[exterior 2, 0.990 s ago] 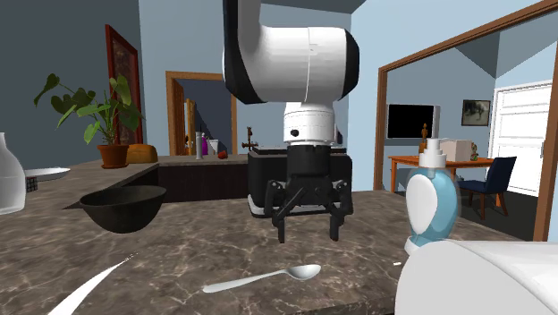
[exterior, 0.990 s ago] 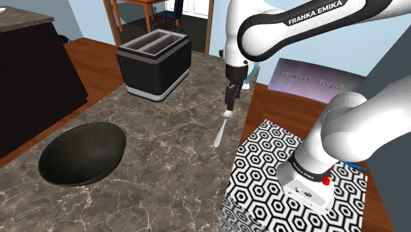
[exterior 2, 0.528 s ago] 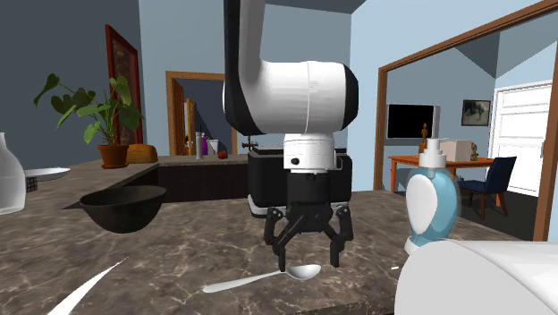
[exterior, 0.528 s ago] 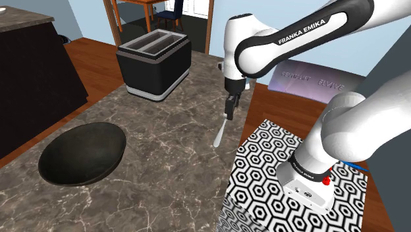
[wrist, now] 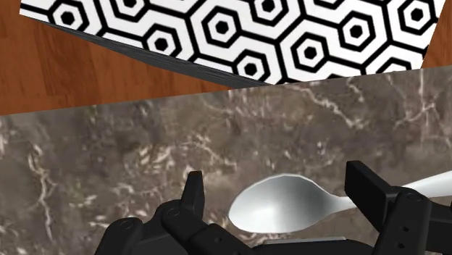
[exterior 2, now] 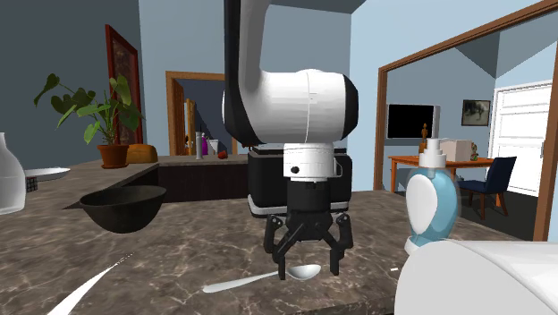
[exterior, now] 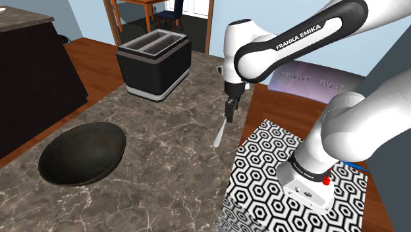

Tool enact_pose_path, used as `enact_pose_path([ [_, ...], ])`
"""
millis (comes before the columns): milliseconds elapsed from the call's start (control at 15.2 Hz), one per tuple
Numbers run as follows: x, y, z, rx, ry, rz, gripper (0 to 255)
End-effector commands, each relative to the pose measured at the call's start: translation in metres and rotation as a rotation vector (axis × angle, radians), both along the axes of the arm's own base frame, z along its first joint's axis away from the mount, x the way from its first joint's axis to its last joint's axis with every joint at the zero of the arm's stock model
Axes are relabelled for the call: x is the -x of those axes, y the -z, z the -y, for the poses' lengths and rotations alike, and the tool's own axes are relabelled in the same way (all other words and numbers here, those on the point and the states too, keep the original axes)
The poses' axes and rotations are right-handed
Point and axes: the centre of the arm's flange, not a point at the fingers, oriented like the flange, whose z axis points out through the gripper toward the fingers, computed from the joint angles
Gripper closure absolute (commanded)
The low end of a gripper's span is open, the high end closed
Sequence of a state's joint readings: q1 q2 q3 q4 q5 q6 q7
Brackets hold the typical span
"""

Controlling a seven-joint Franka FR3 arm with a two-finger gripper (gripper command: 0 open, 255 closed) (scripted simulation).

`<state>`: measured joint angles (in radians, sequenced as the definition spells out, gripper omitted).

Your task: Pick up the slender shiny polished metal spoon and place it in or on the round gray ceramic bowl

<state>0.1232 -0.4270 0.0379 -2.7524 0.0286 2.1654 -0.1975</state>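
Note:
A shiny silver spoon lies flat on the dark marble counter, near the edge by the stand. My black gripper has come down over the spoon's bowl end and is open. In the second exterior view the gripper has its fingertips close to the counter on either side of the spoon. From the wrist, the spoon lies between the spread fingers of the gripper, untouched. The round dark bowl sits far toward the shoulder view's left; it is also in the second exterior view.
A black box-shaped appliance stands at the counter's far end. The hexagon-patterned stand borders the counter beside the spoon. A blue and white soap dispenser, a potted plant and a pale vase stand around the counter.
The gripper has dropped straight down, from above the counter to just over the spoon's bowl end, with its fingers still apart. The spoon and the bowl have not moved.

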Motion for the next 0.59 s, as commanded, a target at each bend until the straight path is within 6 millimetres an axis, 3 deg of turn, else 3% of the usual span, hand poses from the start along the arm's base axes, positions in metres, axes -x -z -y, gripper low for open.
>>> enact_pose_path([
  [0,0.0,0.0,0.0,0.0,0.0,0.0,0],
  [66,0.0,0.0,0.0,0.0,0.0,0.0,255],
  [528,0.0,-0.0001,0.0,0.0,0.0,0.0,255],
])
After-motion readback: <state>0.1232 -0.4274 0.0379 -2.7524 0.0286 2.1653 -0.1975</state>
